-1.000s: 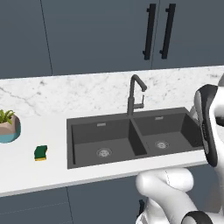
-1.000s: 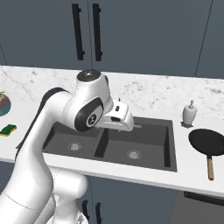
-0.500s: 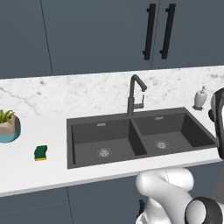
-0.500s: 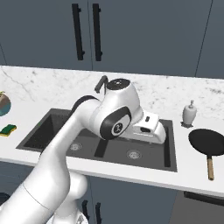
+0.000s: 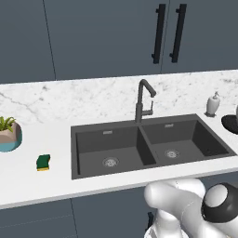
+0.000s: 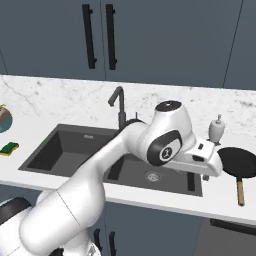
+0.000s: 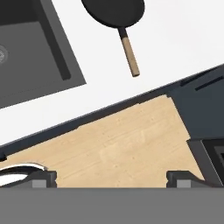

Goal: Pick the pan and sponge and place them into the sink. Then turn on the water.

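My gripper (image 7: 111,177) is wide open, nothing between the fingertips (image 7: 43,177), and it looks down past the worktop (image 7: 183,39) edge at the wood floor (image 7: 118,144).

The pan (image 7: 113,12) lies up at about 12 o'clock from the gripper in the hand view, well apart, flat on the worktop to the right of the sink (image 7: 39,65). Its handle (image 7: 130,56) runs from the rim toward me, tilted slightly to 5 o'clock, so the long axis points nearly straight back at the gripper. The handle end is the nearest part. In the right base view the pan (image 6: 239,162) sits at 3 o'clock from my hand, with its handle (image 6: 240,192) pointing to the front edge, just beside the soap bottle (image 6: 216,129).

The sponge (image 5: 43,162) is far off at 9 o'clock of the sink (image 5: 148,144), near the plant pot (image 5: 9,135). The pan is clearly the nearer one, so I judge it comes first. Nothing is in either basin yet and no water runs from the tap (image 5: 143,100).
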Robot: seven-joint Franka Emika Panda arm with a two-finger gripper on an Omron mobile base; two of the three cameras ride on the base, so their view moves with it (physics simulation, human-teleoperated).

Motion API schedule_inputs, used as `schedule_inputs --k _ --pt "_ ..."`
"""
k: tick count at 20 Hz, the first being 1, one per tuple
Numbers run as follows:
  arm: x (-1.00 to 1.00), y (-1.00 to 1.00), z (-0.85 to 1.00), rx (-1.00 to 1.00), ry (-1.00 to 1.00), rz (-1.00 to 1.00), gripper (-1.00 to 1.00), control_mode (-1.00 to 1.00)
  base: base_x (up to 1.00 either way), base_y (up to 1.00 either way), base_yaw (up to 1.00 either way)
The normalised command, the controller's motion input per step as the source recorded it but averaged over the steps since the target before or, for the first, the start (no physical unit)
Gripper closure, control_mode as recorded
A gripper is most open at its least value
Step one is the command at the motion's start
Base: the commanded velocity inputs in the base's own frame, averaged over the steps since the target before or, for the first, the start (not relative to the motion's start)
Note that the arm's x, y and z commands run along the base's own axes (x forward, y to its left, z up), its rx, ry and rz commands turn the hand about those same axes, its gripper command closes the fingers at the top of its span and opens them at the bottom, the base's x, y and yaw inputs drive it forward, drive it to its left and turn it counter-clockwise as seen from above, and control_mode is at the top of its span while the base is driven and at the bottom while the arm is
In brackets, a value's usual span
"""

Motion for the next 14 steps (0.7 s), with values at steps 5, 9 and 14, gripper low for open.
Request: schedule_inputs --k 5,9,14 --pt "0.0 -0.67 -0.28 0.0 0.09 -0.05 -1.0 -1.0 0.0 0.0 0.0" --pt "0.04 -0.43 -0.27 0.0 0.04 0.0 -1.0 -1.0 0.0 0.0 0.0" --pt "0.25 -0.35 -0.37 0.0 0.01 0.09 -1.0 -1.0 0.0 0.0 0.0"
